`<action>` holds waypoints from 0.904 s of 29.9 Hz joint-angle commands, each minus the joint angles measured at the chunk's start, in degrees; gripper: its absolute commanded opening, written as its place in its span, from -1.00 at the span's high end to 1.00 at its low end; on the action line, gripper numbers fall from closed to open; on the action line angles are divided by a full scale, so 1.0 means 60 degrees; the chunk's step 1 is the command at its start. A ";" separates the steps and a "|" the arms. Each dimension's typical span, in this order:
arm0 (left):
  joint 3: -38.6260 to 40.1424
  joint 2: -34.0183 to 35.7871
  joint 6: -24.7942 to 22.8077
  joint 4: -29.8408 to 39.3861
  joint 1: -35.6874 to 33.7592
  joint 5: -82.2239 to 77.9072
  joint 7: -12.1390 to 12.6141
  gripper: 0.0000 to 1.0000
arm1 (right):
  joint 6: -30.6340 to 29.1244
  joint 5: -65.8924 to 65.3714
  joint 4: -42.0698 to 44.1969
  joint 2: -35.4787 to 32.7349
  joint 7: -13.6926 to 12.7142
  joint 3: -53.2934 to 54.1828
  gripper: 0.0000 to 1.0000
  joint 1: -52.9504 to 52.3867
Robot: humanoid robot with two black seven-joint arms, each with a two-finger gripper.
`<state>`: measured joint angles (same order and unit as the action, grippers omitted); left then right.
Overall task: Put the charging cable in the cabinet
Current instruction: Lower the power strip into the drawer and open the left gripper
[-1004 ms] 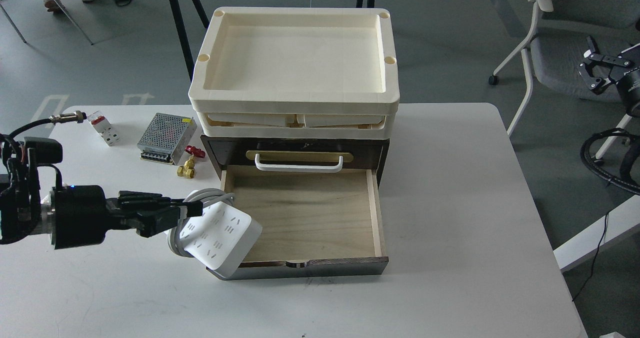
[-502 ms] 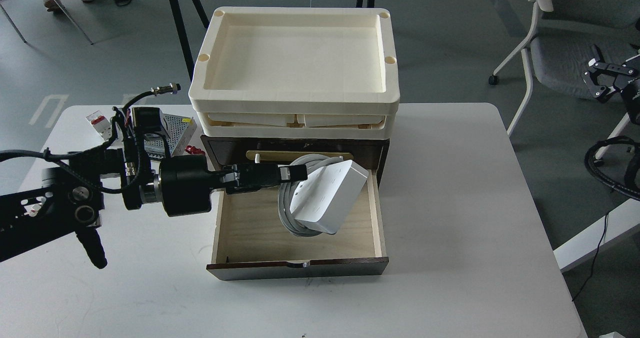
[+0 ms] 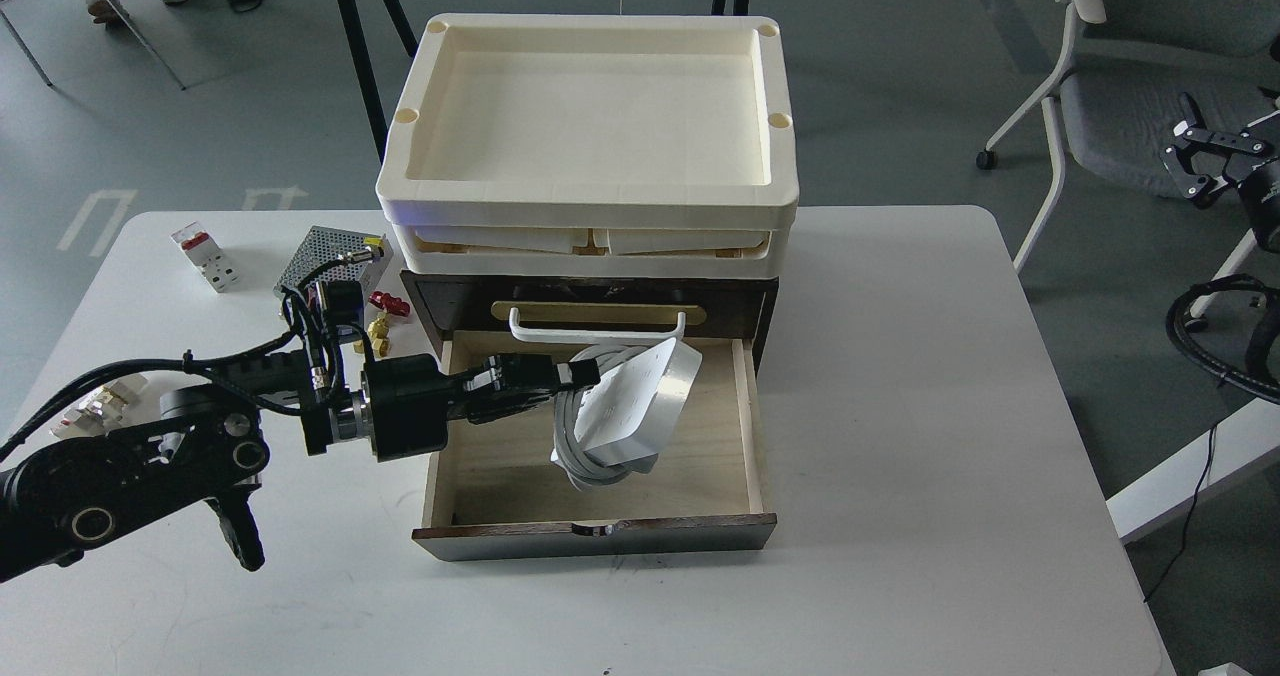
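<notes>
The charging cable (image 3: 635, 406) is a white power strip with its thick cord looped round it. It hangs tilted on edge inside the open pale plywood drawer (image 3: 700, 456) of the dark brown cabinet (image 3: 440, 301). My left gripper (image 3: 572, 376) comes in from the left over the drawer's left wall and is shut on the charging cable at its upper left end. The cord loop hangs down towards the drawer floor. My right gripper (image 3: 1200, 156) is far off at the right edge, open and empty, away from the table.
Two stacked cream trays (image 3: 590, 191) sit on top of the cabinet. A silver perforated box (image 3: 320, 261), a white-and-red breaker block (image 3: 207, 254) and a small brass valve (image 3: 380, 331) lie on the table's left. A grey chair (image 3: 1110, 106) stands off the table to the right.
My left gripper has carried the charging cable from the drawer's front left corner to over the drawer, then lowered it deeper inside. My right gripper has barely moved.
</notes>
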<state>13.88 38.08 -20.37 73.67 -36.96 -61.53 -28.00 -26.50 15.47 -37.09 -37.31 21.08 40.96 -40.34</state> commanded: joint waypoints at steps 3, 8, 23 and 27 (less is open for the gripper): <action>-0.0014 0.0098 -0.0017 -0.0369 0.0125 -0.0028 -0.0001 0.84 | -0.0007 0.0000 0.0014 -0.0022 0.0002 -0.0001 -1.00 0.0029; 0.0001 0.0317 -0.0134 -0.0515 0.0038 -0.0043 -0.0001 0.84 | -0.0022 0.0000 0.0014 -0.0036 0.0002 -0.0001 -1.00 0.0088; 0.0030 0.0523 -0.0486 -0.1292 0.0125 -0.0556 -0.0001 0.84 | -0.0022 0.0000 -0.0001 -0.0037 0.0002 -0.0001 -1.00 0.0175; 0.0030 0.0625 -0.0705 -0.1424 0.0140 -0.0556 -0.0001 0.84 | -0.0037 0.0000 -0.0001 -0.0037 0.0002 -0.0001 -1.00 0.0175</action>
<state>14.07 41.26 -23.48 65.52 -36.21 -64.85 -28.00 -26.65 15.47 -37.06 -37.53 21.10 40.99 -39.31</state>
